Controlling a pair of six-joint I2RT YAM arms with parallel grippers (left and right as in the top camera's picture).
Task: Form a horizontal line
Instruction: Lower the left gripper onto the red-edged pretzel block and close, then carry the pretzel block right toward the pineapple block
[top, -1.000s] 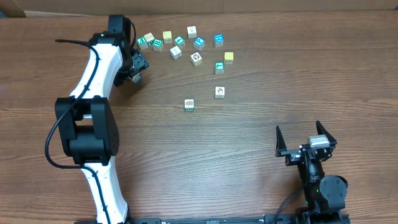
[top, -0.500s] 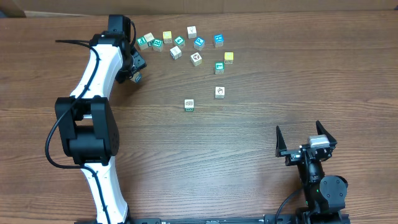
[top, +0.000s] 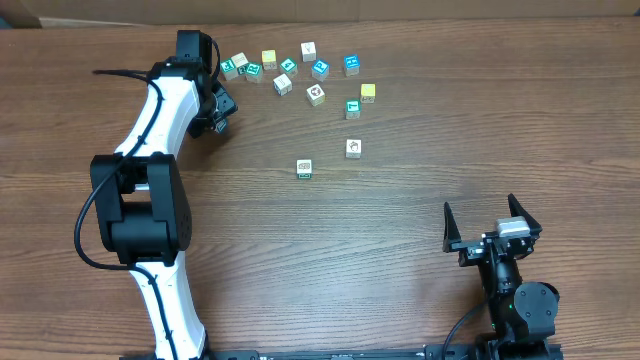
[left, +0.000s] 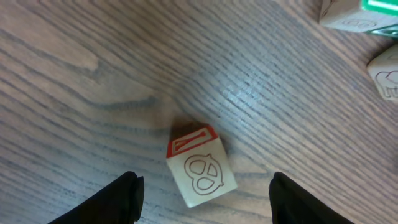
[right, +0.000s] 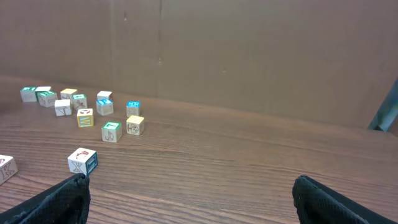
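Observation:
No straight row of touching cubes shows; the small picture cubes lie scattered at the table's far side, around a white one (top: 316, 94). My left gripper (top: 217, 120) is open at the far left, low over the table. In the left wrist view its fingers (left: 208, 200) stand either side of a white cube with a pretzel drawing and a red-edged side (left: 200, 173), not touching it. My right gripper (top: 490, 232) is open and empty near the front right; its wrist view (right: 193, 205) looks across the table to the cubes and the cardboard wall.
Two cubes (top: 304, 168) (top: 353, 148) lie apart nearer mid-table. A yellow cube (top: 368, 92) and a teal one (top: 353, 108) lie at the cluster's right. Three cubes (top: 240, 66) sit close right of the left gripper. A cardboard wall (right: 249, 50) backs the table.
The left arm has shifted very slightly. The cubes and the right arm have not moved.

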